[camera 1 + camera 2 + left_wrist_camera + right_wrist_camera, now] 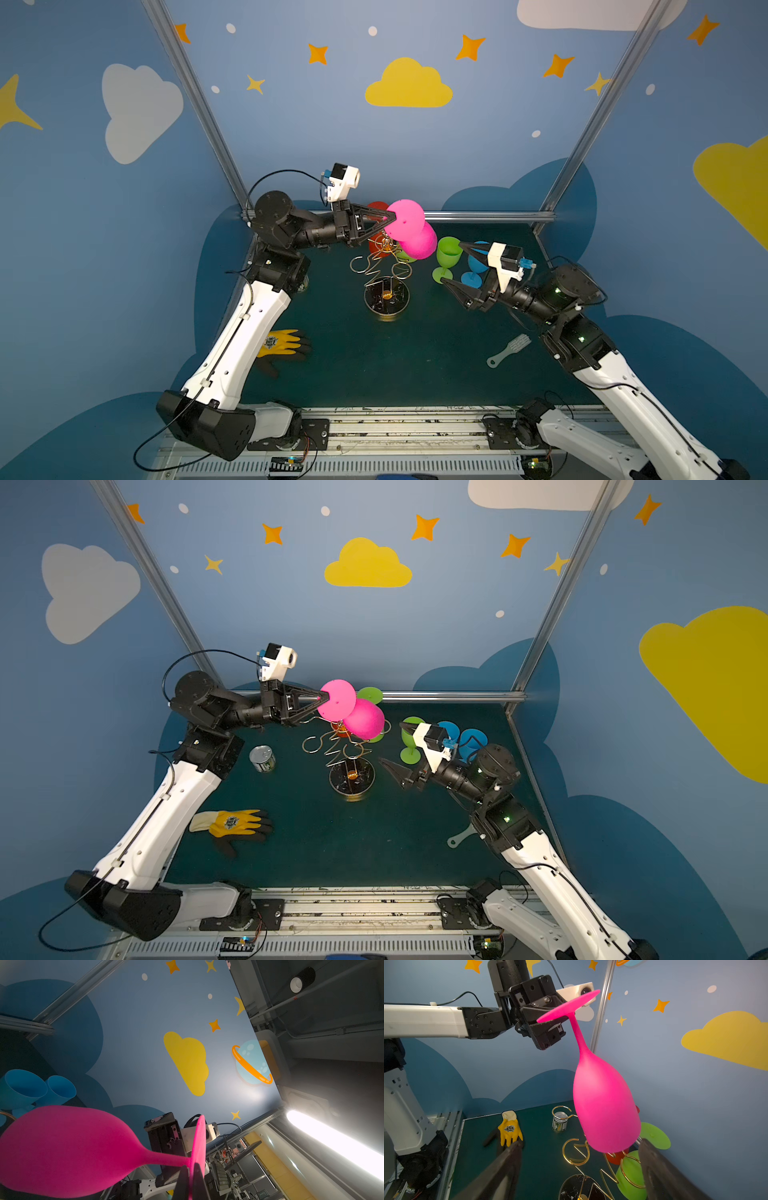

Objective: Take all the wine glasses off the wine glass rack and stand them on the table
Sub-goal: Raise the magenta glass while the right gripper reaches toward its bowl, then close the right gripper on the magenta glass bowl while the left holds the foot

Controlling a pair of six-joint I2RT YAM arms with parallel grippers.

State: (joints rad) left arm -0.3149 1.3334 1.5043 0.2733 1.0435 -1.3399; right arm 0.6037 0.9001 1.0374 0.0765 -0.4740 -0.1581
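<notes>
Centre frame, my left claw (389, 218) grips the matte pink wine glass (417, 243) by its foot; my right claw (451, 263) gapes wide, empty.

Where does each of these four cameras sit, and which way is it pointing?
Both top views: high above the arms' bases, looking down at the table and wine glass rack; both arms, the left hand and right hand show.
Left wrist: on the left arm, looking up past its own fingers at the pink wine glass and wall.
Right wrist: on the right arm, looking between its own fingers at the left hand gripping that glass's foot.
Shared: both wrist views show the pink wine glass.
</notes>
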